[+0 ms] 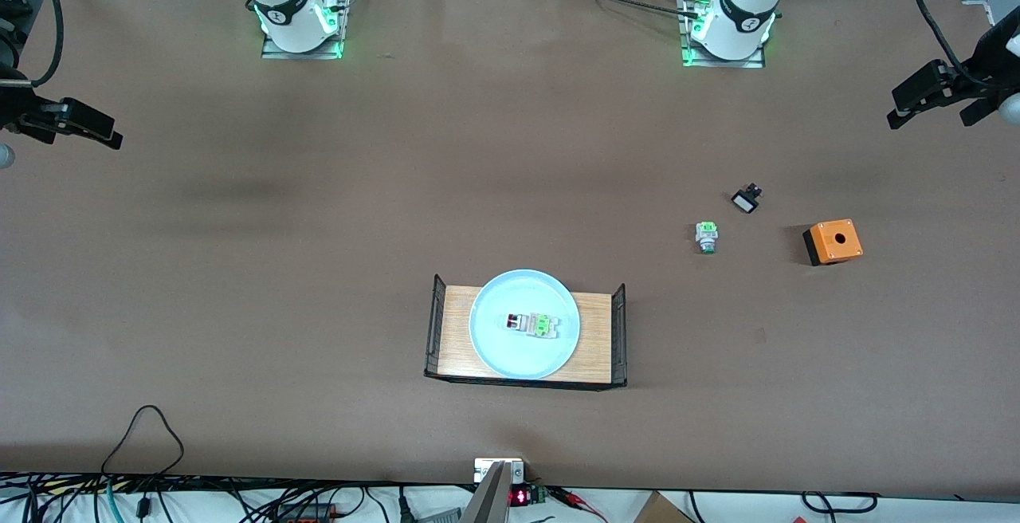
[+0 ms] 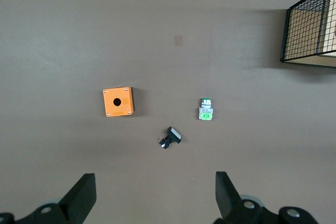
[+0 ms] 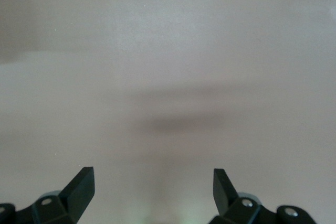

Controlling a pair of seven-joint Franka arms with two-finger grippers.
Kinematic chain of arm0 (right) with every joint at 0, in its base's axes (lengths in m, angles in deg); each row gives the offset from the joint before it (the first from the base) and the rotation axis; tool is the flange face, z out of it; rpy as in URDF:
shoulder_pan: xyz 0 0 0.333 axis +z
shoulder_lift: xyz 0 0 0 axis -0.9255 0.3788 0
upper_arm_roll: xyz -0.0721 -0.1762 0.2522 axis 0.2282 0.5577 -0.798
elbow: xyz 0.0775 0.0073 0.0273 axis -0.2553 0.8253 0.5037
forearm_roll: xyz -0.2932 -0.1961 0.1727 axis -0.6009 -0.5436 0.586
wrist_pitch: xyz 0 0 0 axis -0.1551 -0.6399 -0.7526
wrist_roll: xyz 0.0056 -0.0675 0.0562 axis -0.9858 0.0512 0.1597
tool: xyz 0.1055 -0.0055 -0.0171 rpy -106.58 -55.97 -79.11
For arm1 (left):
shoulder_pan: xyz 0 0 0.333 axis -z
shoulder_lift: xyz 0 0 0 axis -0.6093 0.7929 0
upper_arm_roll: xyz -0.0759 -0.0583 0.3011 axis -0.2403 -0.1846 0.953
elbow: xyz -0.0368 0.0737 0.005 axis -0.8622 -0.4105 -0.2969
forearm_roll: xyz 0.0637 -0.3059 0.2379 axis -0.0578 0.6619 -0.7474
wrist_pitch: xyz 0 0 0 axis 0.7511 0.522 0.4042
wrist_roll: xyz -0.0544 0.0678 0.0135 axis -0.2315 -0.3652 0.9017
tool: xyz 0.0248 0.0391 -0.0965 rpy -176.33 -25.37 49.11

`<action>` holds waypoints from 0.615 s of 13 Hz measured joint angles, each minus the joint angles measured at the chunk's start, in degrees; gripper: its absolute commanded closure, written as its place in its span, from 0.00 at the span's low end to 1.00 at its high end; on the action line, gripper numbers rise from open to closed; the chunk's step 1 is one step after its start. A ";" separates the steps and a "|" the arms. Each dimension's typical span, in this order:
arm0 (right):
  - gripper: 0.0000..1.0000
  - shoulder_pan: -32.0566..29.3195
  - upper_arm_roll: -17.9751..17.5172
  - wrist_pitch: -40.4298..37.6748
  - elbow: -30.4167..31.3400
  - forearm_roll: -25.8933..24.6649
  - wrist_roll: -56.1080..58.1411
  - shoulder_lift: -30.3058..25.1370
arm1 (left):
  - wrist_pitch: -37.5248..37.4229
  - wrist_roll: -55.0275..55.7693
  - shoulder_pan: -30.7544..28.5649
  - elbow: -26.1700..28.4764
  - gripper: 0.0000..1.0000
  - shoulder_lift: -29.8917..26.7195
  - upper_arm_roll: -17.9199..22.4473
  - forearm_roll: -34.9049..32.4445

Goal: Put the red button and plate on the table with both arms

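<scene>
The red button (image 1: 531, 324) is lying on the plate (image 1: 494, 340) in the tray (image 1: 594, 348); the left gripper (image 2: 155, 195) and the right gripper (image 3: 154, 192) are hanging wide open over the table (image 1: 319, 228).

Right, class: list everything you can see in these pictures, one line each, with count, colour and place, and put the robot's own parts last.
plate: one, light blue, on the wooden tray.
red button: one, dark red, white-grey and green, lying in the plate.
wooden tray: one, wood with black mesh ends, on the table nearer the front camera.
table: one, matte brown.
orange box: one, orange and black, toward the left arm's end.
green-white part: one, beside the orange box.
small black piece: one, white face, farther than the green-white part.
left gripper: one, black, open, over the table's edge.
right gripper: one, black, open, waiting likewise.
</scene>
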 measured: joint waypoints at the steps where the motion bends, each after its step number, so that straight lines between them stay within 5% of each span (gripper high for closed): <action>1: 0.00 -0.03 0.07 0.00 0.00 0.00 0.00 0.00 | 0.00 0.05 0.00 -0.09 0.00 0.00 0.00 0.00; 8: 0.00 -0.03 0.19 0.00 -0.01 -0.38 0.00 0.00 | -3.31 1.38 0.23 -0.16 0.00 0.93 -0.22 0.06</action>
